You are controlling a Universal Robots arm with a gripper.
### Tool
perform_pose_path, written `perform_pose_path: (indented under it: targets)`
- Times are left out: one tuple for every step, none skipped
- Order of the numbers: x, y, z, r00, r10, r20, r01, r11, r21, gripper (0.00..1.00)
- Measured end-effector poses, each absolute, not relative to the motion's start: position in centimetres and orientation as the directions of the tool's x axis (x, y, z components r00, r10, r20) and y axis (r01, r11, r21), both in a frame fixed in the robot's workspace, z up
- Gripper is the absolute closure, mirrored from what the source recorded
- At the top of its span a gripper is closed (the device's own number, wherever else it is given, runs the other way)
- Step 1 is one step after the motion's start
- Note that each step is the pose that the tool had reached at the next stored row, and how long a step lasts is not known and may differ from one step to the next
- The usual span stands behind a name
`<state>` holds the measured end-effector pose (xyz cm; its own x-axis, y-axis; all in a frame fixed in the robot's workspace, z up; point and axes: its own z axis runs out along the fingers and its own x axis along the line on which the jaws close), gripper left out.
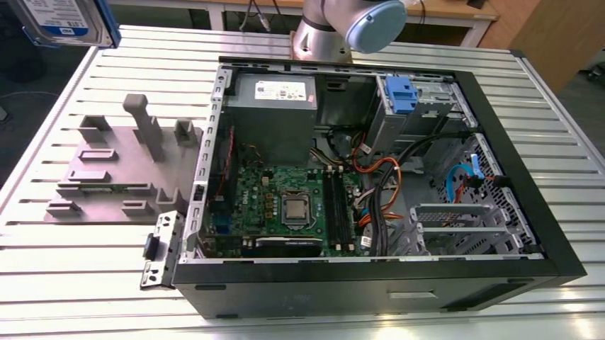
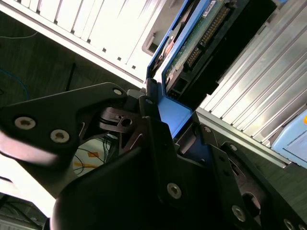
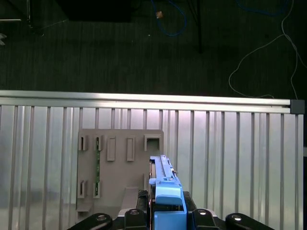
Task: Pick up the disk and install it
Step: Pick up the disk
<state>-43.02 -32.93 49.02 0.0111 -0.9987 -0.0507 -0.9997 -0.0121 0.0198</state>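
Observation:
The disk (image 1: 59, 21), silver with a white-and-blue label and a blue rail frame, hangs high above the table's far corner at the exterior view's left. In both wrist views my gripper (image 2: 165, 127) is shut on the disk's blue frame (image 2: 175, 115), with black fingers (image 2: 156, 129) on either side. The disk's green circuit board and connector (image 2: 204, 33) face the second wrist camera. In the first wrist view the disk (image 3: 165, 184) stands edge-on between the gripper's (image 3: 168, 218) fingers, above the grey holder (image 3: 120, 163) on the table.
The open computer case (image 1: 529, 212) lies on the slatted metal table (image 1: 95, 276), with motherboard, cables and a grey power supply (image 1: 274, 106) inside. A silver cage with a blue latch (image 1: 402, 95) sits at the case's far side. The grey holder (image 1: 123, 166) is beside the case.

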Motion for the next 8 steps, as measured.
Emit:
perform_pose_path:
  targets:
    - [-42.98,-32.93,49.02,0.011,-0.999,-0.051,-1.0,-0.012,0.02,0.63]
    - [-42.94,-32.93,49.02,0.011,-0.999,-0.051,-1.0,-0.012,0.02,0.63]
    - [-42.89,-32.94,49.01,0.011,-0.999,-0.051,-1.0,-0.012,0.02,0.63]
    - [-42.84,-32.94,49.02,0.011,-0.999,-0.051,-1.0,-0.012,0.02,0.63]
    - [-42.79,-32.94,49.02,0.011,-0.999,-0.051,-1.0,-0.012,0.02,0.63]
    - [-42.75,-32.93,49.02,0.011,-0.999,-0.051,-1.0,-0.012,0.02,0.63]
    - [-42.7,-32.93,49.02,0.011,-0.999,-0.051,-1.0,-0.012,0.02,0.63]
    - [-42.65,-32.94,49.02,0.011,-0.999,-0.051,-1.0,-0.012,0.02,0.63]
